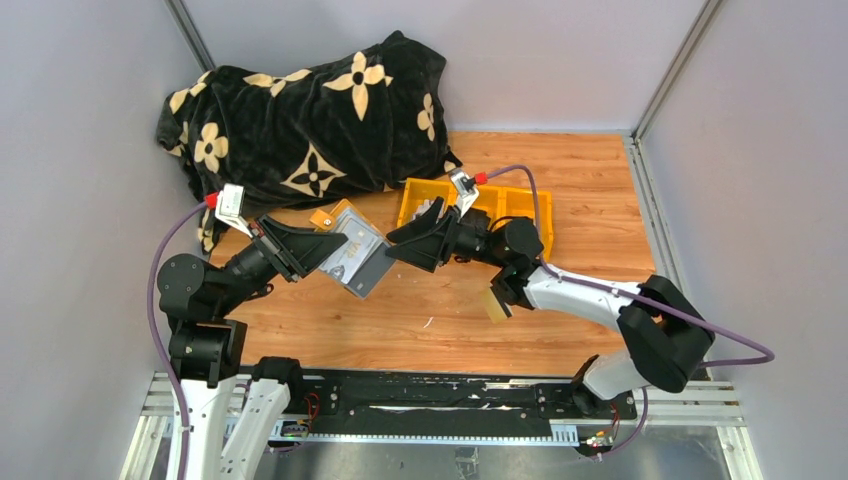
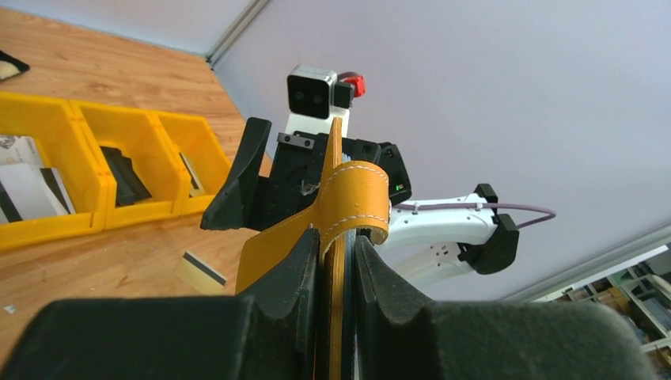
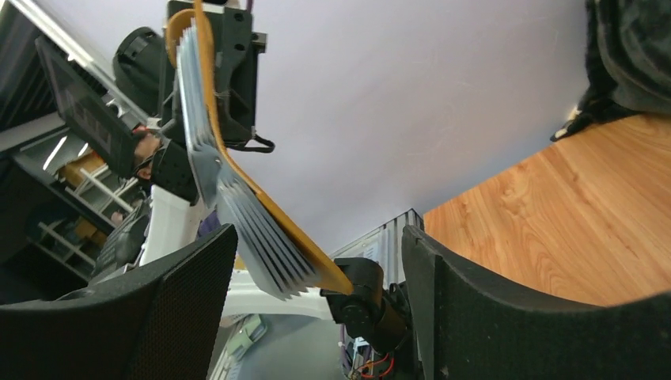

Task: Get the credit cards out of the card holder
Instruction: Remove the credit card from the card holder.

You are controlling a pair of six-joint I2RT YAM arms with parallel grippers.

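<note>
left claw [image 2: 336, 261]: clamped on card holder [image 2: 356, 202] edge
right claw [image 3: 318, 233]: jaws apart at holder's free end, gripping nothing
risk: I pinch only plastic sleeves [image 3: 261, 237]; tug drags holder loose

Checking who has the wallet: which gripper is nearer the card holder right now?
Left. The left gripper is clamped on the card holder, holding it off the table. The right gripper stands open just beside its far edge, not gripping it.
</note>
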